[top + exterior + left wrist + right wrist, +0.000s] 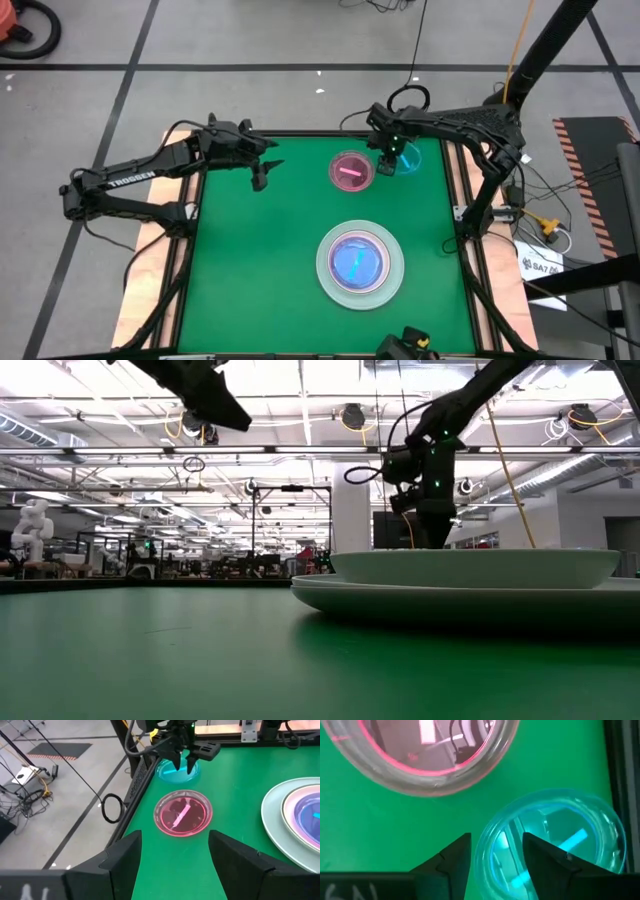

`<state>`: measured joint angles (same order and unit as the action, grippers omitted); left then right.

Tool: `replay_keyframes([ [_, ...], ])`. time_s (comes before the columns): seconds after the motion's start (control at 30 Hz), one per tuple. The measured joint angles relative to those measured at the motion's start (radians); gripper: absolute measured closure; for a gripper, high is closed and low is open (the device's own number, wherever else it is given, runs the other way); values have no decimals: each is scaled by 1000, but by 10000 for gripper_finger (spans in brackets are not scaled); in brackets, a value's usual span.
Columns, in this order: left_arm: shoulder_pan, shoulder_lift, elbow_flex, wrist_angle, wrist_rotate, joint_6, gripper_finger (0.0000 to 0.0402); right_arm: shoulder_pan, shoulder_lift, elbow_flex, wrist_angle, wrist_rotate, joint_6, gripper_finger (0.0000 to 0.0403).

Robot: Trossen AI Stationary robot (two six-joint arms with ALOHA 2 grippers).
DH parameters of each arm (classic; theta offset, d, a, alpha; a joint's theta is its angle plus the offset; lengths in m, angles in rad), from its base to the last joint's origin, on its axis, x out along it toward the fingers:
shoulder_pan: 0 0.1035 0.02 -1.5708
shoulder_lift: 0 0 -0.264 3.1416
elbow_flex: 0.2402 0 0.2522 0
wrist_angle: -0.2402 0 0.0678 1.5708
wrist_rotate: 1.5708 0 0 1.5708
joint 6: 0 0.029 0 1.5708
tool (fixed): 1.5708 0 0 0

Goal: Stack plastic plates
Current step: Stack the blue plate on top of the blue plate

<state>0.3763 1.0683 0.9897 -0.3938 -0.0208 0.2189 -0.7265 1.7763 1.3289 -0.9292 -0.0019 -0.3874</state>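
Note:
A small teal plate [410, 160] lies flat near the table's far right corner, and a small pink plate [352, 172] lies just left of it. A large pale mint plate [326, 262] with a smaller pale plate [360, 262] resting inside it sits at the table's near middle. My right gripper [495, 855] is open and points down over the teal plate's left rim [487, 847]. One finger stands outside the rim and one inside, with no touch showing. My left gripper [175, 855] is open in the air left of the pink plate [183, 813].
The green mat [260, 260] is bordered by a dark frame [462, 230], close beside the teal plate. Cables and floor lie beyond the far edge. In the low view the stacked plates [470, 575] fill the right foreground, with my right gripper [430, 510] behind them.

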Motion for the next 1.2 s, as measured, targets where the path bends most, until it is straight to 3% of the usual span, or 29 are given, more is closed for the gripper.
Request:
replay_keyframes([
  [0.13, 0, 0, 0, -27, 0, -11, 165, 1, 1, -100, 69, 4, -9, 234],
  [0.3, 0, 0, 0, -34, 0, -12, 165, -2, 1, -225, 171, 110, 30, 234],
  [0.6, 0, 0, 0, -14, -2, -12, 165, -1, -4, -259, 222, 136, 66, 238],
  [1.2, 0, 0, 0, -14, -7, -8, 165, 2, -4, -260, 221, 127, 108, 381],
])
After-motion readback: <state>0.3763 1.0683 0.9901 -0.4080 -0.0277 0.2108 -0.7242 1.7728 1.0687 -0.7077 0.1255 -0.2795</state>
